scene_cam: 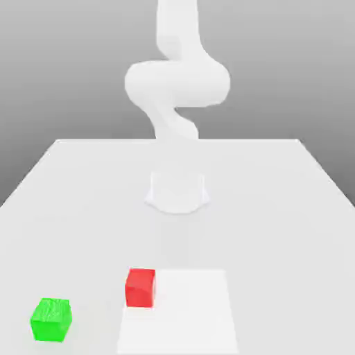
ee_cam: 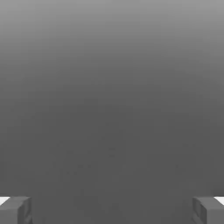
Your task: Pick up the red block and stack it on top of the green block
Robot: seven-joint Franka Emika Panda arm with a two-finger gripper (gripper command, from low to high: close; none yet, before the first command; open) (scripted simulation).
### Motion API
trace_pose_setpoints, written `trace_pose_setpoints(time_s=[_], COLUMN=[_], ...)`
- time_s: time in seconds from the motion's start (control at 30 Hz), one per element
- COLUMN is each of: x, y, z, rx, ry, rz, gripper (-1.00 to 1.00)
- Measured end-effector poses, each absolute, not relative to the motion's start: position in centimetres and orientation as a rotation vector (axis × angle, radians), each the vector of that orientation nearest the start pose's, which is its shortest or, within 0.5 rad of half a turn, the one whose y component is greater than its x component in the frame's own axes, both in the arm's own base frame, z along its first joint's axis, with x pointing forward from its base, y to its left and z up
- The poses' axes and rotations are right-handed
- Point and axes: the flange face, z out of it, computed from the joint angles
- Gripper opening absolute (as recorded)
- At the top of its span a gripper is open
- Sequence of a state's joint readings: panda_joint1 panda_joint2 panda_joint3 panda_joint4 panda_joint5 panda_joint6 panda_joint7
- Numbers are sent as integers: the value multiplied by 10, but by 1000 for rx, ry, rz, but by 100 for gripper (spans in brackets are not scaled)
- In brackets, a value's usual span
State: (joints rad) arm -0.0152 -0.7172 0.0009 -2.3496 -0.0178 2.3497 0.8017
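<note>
The red block (scene_cam: 141,287) sits on the white table (scene_cam: 277,208) near its front edge, at the left border of a brighter square patch. The green block (scene_cam: 51,319) rests further toward the exterior view's left and slightly nearer the front, apart from the red one. In the hand view my gripper (ee_cam: 112,210) is open: two grey fingertips (ee_cam: 15,210) stand far apart with nothing between them, in front of a plain grey background. The white arm (scene_cam: 177,83) rises from its base and bends high above the table, well away from both blocks.
The arm's round base (scene_cam: 177,191) stands mid-table behind the blocks. A brighter white square patch (scene_cam: 194,312) lies flat on the table to the exterior view's right of the red block.
</note>
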Motion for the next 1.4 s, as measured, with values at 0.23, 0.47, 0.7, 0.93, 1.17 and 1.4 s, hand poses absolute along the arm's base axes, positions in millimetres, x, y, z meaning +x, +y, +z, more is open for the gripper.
trace_pose_setpoints(time_s=[0.23, 0.47, 0.7, 0.93, 1.17, 1.4], x=[440, 430, 384, 381, 382, 397], y=[-33, -59, -69, -69, -69, -103], z=[490, 326, 200, 149, 162, 216], rx=[-2698, -2812, -2845, -2847, -2846, -2719], ry=[1192, 1279, 1327, 1327, 1327, 1565], rz=[-657, -312, -12, 0, 0, 2], gripper=[0, 0, 0, -100, -100, -100])
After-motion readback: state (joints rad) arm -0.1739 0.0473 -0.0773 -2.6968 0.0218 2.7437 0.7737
